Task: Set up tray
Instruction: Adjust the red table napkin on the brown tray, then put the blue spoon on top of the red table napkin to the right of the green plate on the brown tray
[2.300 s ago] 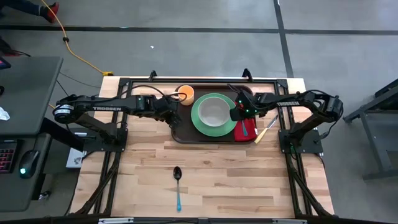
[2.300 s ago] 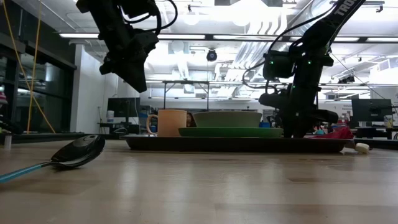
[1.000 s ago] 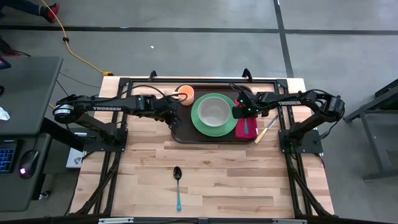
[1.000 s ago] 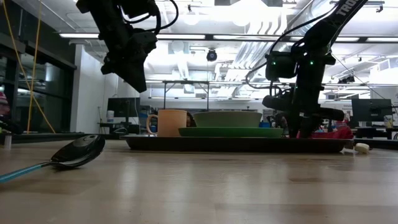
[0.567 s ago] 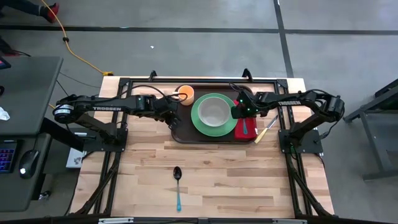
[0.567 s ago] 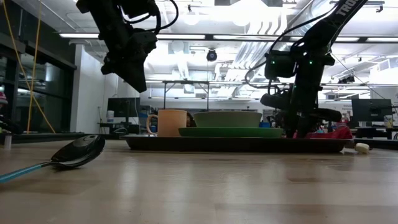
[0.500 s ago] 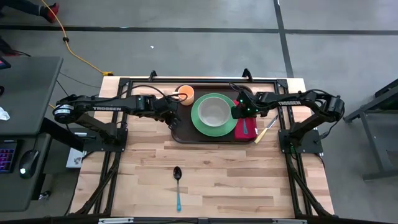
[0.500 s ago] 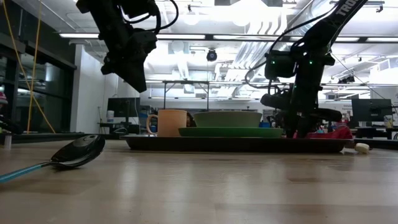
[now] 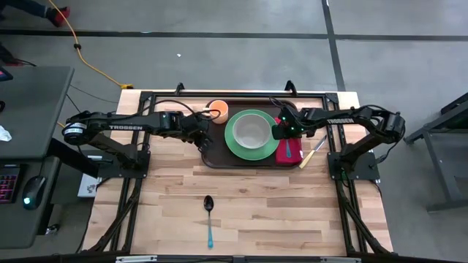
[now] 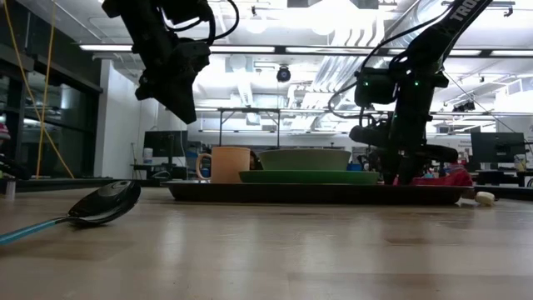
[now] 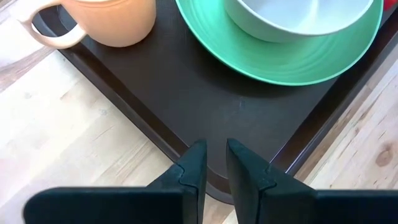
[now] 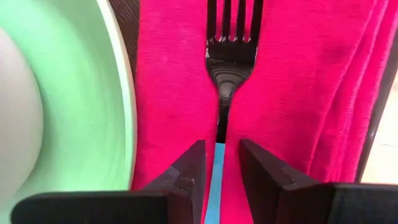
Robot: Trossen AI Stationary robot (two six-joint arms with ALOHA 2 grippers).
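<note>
Just beside the plate (image 12: 74, 93) rim, right gripper (image 12: 214, 168) over fork (image 12: 231, 50)

Objects on and around the wooden table

A round green plate (image 9: 251, 135) carries a pale round bowl (image 9: 252, 130); an orange ceramic mug (image 9: 218, 110) is seen just beside them. A black fork with a blue handle (image 12: 229, 56) is laid on a folded pink cloth napkin (image 12: 292, 81). A cream-handled knife (image 9: 311, 153) is seen on the light wooden table (image 9: 256, 212), and a black spoon with a blue handle (image 9: 209, 219) lies well apart near the front.
</note>
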